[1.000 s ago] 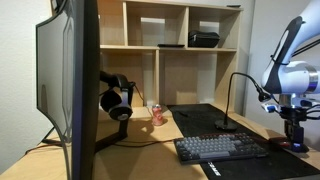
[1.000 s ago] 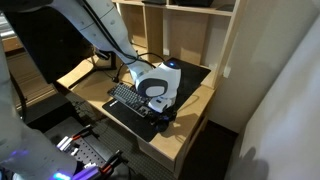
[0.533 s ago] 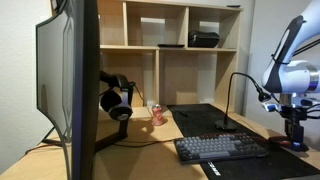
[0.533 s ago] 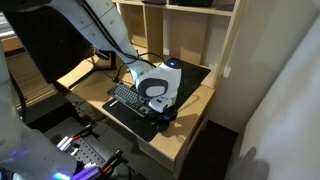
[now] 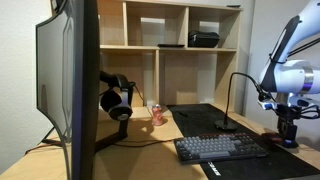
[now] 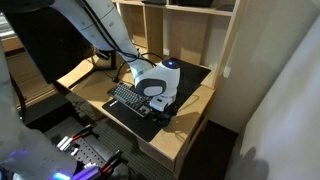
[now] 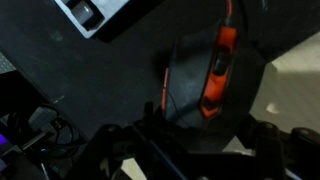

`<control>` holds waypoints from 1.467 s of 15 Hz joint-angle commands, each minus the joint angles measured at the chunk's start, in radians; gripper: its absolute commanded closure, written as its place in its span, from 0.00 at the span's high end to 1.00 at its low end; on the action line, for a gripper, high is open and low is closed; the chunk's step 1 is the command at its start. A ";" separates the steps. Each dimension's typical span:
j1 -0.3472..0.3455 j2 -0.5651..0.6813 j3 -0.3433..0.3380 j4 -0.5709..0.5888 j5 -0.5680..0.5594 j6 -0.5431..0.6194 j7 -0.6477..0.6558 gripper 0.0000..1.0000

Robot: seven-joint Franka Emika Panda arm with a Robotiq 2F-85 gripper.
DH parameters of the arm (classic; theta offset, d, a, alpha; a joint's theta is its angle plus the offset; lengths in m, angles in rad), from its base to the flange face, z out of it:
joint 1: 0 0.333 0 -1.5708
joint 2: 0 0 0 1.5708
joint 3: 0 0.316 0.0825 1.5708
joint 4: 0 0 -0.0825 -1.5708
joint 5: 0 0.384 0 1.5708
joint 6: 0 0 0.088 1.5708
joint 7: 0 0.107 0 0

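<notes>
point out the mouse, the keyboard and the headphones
mouse point(image 7: 213, 75), wrist view, on its orange middle strip
keyboard point(image 5: 222, 148), in an exterior view, on the middle keys
headphones point(image 5: 120, 112), in an exterior view, on the lower ear cup

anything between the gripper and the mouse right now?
Nothing visible. The gripper hangs directly over the mouse on the black mat. The keyboard lies off to the side, not between them.

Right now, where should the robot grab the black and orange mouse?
Probably best to pinch the mouse across its two long sides, mid-body, coming straight down. It lies flat on the black mat, and it looks narrower across than along.
</notes>
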 commanded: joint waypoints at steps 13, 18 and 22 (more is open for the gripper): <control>-0.080 -0.015 0.061 0.007 0.192 -0.155 -0.407 0.72; -0.077 -0.012 0.053 0.005 0.186 -0.131 -0.437 1.00; -0.071 -0.007 0.050 0.001 0.191 -0.085 -0.454 1.00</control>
